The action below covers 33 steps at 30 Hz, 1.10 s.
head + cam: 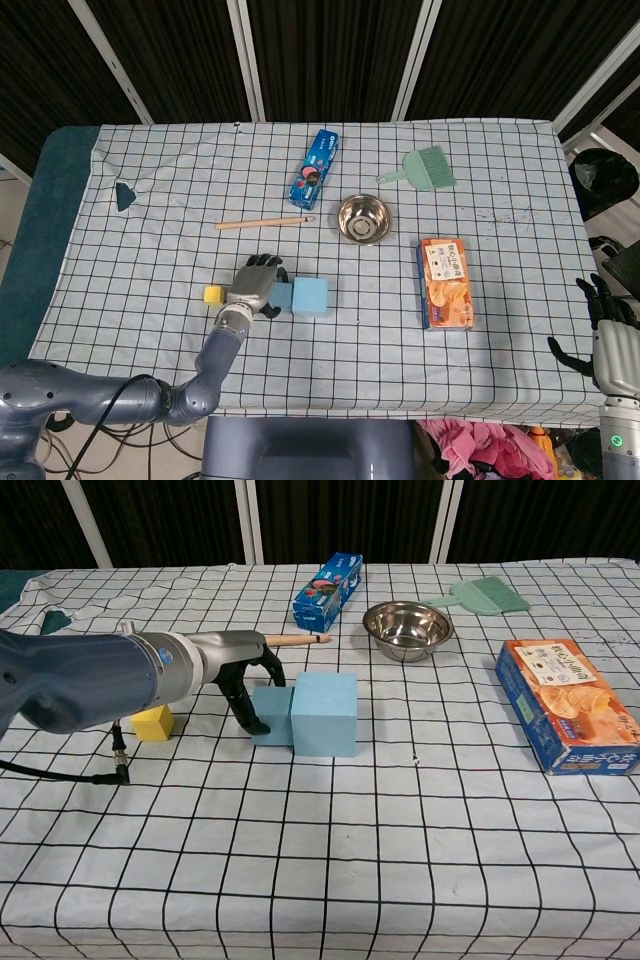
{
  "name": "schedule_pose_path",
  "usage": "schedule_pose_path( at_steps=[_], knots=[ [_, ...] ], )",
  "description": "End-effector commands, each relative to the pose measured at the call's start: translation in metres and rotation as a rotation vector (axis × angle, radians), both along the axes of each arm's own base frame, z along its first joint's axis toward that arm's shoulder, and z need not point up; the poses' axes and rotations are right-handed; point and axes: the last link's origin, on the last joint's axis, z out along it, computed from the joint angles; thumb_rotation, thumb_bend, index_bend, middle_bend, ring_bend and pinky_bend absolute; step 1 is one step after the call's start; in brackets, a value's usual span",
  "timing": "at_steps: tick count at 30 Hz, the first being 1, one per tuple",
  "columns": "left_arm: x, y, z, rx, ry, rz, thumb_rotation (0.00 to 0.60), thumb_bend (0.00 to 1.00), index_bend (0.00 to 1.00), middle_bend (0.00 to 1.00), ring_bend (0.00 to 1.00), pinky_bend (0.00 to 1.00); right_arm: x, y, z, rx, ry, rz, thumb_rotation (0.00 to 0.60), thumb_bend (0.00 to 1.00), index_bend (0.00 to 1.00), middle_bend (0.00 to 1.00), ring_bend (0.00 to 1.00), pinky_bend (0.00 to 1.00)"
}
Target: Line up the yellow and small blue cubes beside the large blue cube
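Note:
The large blue cube (pixel 311 297) (pixel 325 712) stands on the checked cloth near the table's middle. The small blue cube (pixel 281 297) (pixel 270 714) sits flush against its left side. My left hand (pixel 257 283) (pixel 243 676) wraps over that small cube, one finger down its left face and others curled behind it. The yellow cube (pixel 213 295) (pixel 152 722) lies apart, further left, partly hidden by my forearm in the chest view. My right hand (pixel 605 322) hangs off the table's right edge with fingers spread, holding nothing.
Behind the cubes lie a wooden stick (pixel 265 223), a steel bowl (pixel 362 218) and a blue cookie box (pixel 314 168). A green brush (pixel 428 168) is at the back right, an orange snack box (pixel 446 283) to the right.

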Motion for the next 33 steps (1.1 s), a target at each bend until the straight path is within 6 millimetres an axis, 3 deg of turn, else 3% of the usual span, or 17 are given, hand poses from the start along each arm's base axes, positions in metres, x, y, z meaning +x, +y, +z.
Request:
schedule_pose_path(
  at_steps=[1, 9, 14, 23, 27, 33],
  knots=[
    [0.0, 0.0, -0.001, -0.002, 0.001, 0.004, 0.6, 0.26, 0.46, 0.11, 0.0, 0.0, 0.0, 0.0, 0.0, 0.0, 0.001, 0.0, 0.6, 0.19, 0.1, 0.02, 0.17, 0.12],
    [-0.001, -0.001, -0.002, -0.01, 0.012, -0.002, 0.6, 0.14, 0.26, 0.08, 0.0, 0.0, 0.0, 0.0, 0.0, -0.001, -0.001, -0.001, 0.6, 0.19, 0.1, 0.02, 0.17, 0.12],
    [0.0, 0.0, 0.0, -0.011, 0.012, -0.009, 0.6, 0.13, 0.16, 0.07, 0.0, 0.0, 0.0, 0.0, 0.001, -0.001, -0.001, -0.001, 0.6, 0.19, 0.1, 0.02, 0.17, 0.12],
    [-0.006, -0.003, 0.01, 0.015, 0.032, -0.027, 0.6, 0.13, 0.14, 0.07, 0.0, 0.0, 0.0, 0.001, 0.001, -0.001, -0.002, -0.004, 0.6, 0.19, 0.1, 0.02, 0.17, 0.12],
    [-0.024, -0.007, 0.03, 0.058, 0.076, -0.035, 0.6, 0.13, 0.14, 0.07, 0.0, 0.0, 0.0, 0.001, 0.002, -0.004, -0.001, -0.007, 0.6, 0.19, 0.1, 0.02, 0.17, 0.12],
    [-0.078, -0.02, 0.074, 0.113, 0.147, -0.007, 0.6, 0.15, 0.19, 0.07, 0.0, 0.0, 0.0, 0.002, 0.002, -0.008, 0.008, -0.01, 0.6, 0.19, 0.1, 0.02, 0.17, 0.12]
  ],
)
